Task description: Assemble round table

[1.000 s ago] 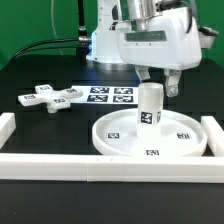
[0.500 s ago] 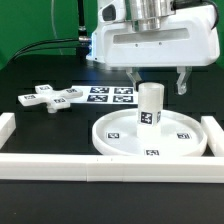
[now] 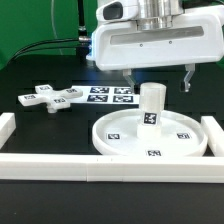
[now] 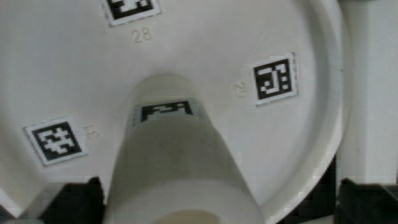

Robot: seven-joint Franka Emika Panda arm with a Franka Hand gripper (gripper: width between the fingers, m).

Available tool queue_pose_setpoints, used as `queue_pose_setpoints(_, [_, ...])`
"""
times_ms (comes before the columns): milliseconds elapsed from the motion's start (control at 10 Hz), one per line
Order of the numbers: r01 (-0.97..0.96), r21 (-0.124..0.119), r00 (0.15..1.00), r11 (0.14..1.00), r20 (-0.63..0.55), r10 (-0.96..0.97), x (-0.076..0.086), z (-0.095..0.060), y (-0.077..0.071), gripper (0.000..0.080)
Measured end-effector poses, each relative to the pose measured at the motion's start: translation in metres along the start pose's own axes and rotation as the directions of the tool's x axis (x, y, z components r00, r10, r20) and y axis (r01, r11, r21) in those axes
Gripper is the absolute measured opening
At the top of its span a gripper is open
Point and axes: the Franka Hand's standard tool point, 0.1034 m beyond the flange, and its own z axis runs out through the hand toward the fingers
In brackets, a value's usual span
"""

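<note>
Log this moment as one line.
claw open over leg | leg upright on disc | cross base loose, apart from disc

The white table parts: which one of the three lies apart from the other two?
The cross-shaped base. It lies alone at the exterior view's left, while the leg stands upright on the round disc.

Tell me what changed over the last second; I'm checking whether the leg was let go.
The gripper turned square to the exterior view. Its fingers now stand open, the left one right against the leg, the right one clear of it, so nothing holds it. The leg stayed upright at the middle of the disc. The disc, cross base and marker board did not move.
</note>
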Motion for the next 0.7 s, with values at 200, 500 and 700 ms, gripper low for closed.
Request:
queue_pose_setpoints(200, [0.142, 0.0, 0.99, 0.99, 0.001, -0.142, 0.0, 0.0003, 0.0009, 0.0649])
queue_pose_setpoints(500, [0.484, -0.034, 0.875, 0.874, 0.013, -0.484, 0.0012, 0.0039, 0.0025, 0.0649])
queue_pose_setpoints(700, [0.655, -0.047, 0.756, 0.755, 0.032, -0.654, 0.0013, 0.0037, 0.0006, 0.0649])
